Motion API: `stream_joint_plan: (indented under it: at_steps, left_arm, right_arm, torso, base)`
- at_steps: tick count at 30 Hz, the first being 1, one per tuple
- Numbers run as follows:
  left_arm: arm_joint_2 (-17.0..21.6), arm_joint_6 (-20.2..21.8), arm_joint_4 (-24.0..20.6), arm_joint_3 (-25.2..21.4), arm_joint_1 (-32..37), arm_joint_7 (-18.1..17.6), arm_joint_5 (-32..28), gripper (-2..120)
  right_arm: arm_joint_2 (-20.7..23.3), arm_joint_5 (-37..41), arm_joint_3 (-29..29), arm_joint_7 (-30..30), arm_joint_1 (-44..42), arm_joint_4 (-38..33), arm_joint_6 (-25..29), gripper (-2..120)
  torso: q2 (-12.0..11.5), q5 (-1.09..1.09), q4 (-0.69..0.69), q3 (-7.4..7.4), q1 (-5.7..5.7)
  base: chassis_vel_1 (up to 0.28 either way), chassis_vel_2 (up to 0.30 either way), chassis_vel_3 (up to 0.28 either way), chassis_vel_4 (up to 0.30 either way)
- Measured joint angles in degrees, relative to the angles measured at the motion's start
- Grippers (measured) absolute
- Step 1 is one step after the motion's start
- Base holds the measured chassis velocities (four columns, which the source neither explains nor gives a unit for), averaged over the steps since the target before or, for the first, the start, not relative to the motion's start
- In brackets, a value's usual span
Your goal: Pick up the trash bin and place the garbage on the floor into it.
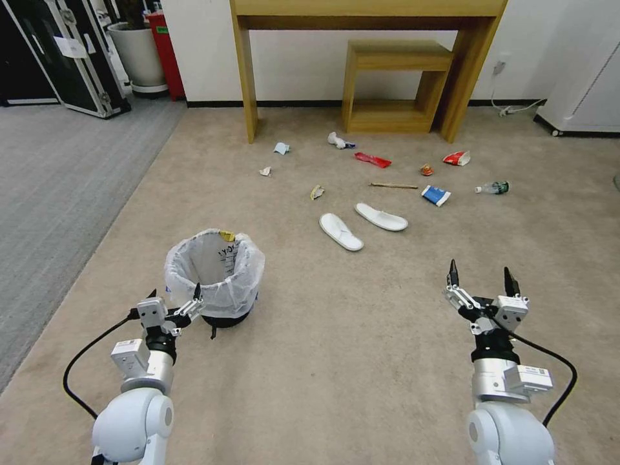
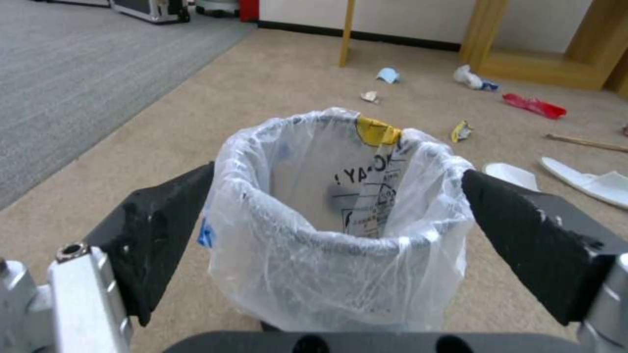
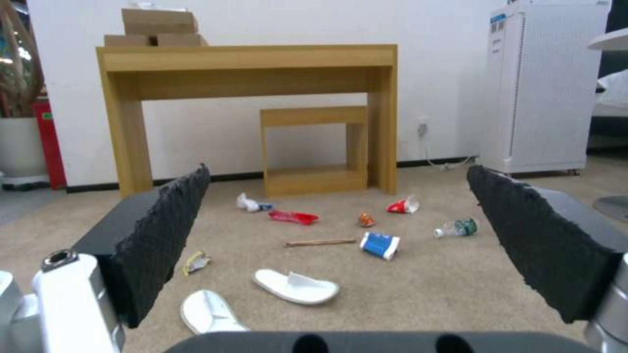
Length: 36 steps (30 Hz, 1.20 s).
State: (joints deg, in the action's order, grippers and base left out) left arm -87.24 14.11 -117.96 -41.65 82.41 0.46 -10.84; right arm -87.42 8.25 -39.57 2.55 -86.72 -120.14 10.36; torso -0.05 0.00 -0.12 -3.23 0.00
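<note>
The trash bin (image 1: 215,274), dark and lined with a crinkly white bag, stands upright on the beige carpet at the near left. My left gripper (image 1: 175,297) is open at its near side. In the left wrist view the two black fingers (image 2: 164,230) flank the bin (image 2: 340,255) just below its rim. My right gripper (image 1: 480,268) hangs open above bare carpet at the near right, holding nothing. The garbage lies farther ahead: two white slippers (image 1: 340,232), a wooden stick (image 1: 393,186), a blue-white carton (image 1: 436,195), a clear bottle (image 1: 493,188), a red wrapper (image 1: 372,159) and a red-white cup (image 1: 456,157).
A wooden desk (image 1: 248,77) with a small wooden shelf (image 1: 394,84) under it stands against the far wall. A white appliance (image 1: 581,97) and a cable (image 1: 510,108) are at the far right. Black cases (image 1: 71,58) and grey carpet (image 1: 51,181) lie to the left.
</note>
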Motion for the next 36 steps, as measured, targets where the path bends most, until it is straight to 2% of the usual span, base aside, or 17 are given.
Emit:
stream_joint_plan:
  at_steps: [36]
  left_arm:
    - [0.39,-0.34,0.39,-0.04,0.08,0.13,-0.03,100]
  right_arm:
    - [-0.44,-0.53,0.20,0.10,0.47,-0.21,-0.22,100]
  torso:
    - [0.00,0.00,0.00,0.00,0.00]
  base:
    - [-0.094,0.098,0.096,-0.094]
